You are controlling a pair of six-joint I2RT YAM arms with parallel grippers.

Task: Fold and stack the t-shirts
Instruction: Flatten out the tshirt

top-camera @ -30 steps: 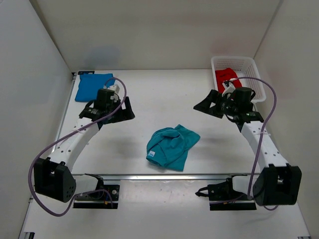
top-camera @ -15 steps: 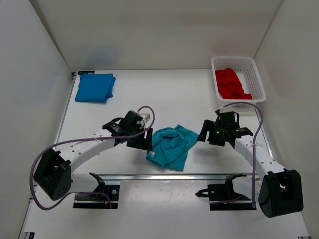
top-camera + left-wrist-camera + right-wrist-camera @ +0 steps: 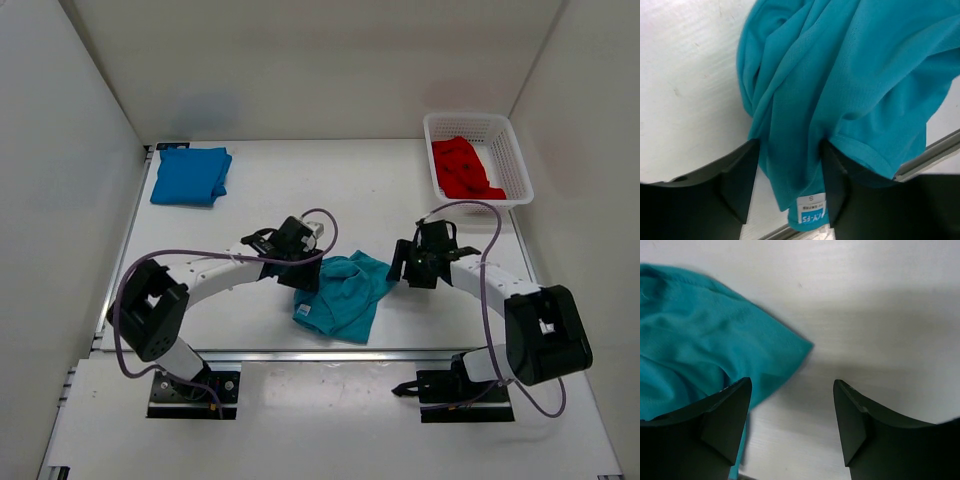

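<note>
blue shirt (image 3: 190, 176): folded, far up-left of teal shirt (image 3: 345, 295).
left gripper (image 3: 790, 150): jaws apart, astride teal shirt's left fold.
teal shirt: crumpled.
right gripper (image 3: 792, 390): jaws apart, empty, beside teal shirt's right edge.
red shirt (image 3: 462, 168): in basket (image 3: 505, 140), far up-right.

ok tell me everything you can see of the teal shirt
The teal shirt is a soft, fine-mesh knit. It lies crumpled in a loose heap on the white table, near the front edge between the arms. A white label reading S shows at its near-left corner. The left gripper straddles a fold with its jaws open. The right gripper is open over its right corner.
</note>
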